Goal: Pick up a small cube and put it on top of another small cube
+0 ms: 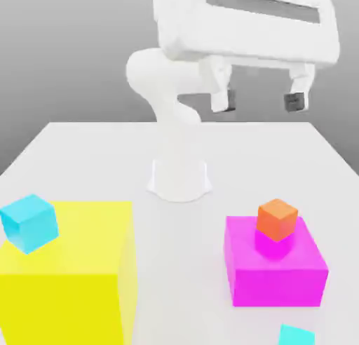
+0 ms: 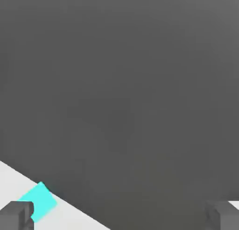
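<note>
My gripper [image 1: 261, 100] hangs high above the white table [image 1: 84, 161], open, with nothing between its dark fingertips [image 1: 295, 102]. A small orange cube [image 1: 277, 219] rests on a small magenta cube on top of a large magenta block [image 1: 275, 263] at the exterior view's right, well below the gripper. A small cyan cube [image 1: 29, 222] sits on the left top edge of a large yellow block [image 1: 70, 273]. Another small cyan cube [image 1: 296, 335] lies on the table at the front right. In the hand view a cyan cube [image 2: 39, 201] lies near the table's edge beside one fingertip [image 2: 16, 215].
The arm's white base [image 1: 179, 177] stands mid-table behind the blocks. Bare table lies between the yellow and magenta blocks.
</note>
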`<state>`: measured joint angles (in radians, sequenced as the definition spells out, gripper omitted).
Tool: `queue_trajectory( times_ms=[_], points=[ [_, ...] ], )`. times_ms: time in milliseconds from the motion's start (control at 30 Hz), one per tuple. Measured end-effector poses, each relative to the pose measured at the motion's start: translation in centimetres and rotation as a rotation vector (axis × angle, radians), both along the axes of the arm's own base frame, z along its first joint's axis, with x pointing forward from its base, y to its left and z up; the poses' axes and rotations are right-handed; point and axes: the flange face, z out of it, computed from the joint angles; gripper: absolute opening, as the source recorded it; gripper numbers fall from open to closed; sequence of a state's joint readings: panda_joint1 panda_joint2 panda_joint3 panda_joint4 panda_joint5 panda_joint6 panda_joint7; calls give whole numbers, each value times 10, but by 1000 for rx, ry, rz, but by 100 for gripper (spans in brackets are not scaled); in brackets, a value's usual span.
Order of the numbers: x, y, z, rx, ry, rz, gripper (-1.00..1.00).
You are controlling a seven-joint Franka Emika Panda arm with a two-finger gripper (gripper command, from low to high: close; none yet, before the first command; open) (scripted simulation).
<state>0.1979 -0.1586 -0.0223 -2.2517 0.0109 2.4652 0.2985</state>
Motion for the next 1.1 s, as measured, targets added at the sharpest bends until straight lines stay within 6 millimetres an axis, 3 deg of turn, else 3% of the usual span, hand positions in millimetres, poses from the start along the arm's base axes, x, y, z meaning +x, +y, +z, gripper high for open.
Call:
queue_trajectory(
  times_ms=[267, 500, 633, 667, 900, 1033, 1100],
  points=[
    [21, 51, -139, -104, 173, 298, 0],
    [9, 83, -266, -173, 317, 548, 0],
    [6, 86, -328, -178, 332, 574, 0],
    [6, 86, -336, -178, 332, 574, -100],
    [6, 86, -335, -178, 334, 575, -100],
    [6, 85, -284, -179, 334, 569, -100],
    [20, 49, -250, -171, 341, 445, -100]
  ],
)
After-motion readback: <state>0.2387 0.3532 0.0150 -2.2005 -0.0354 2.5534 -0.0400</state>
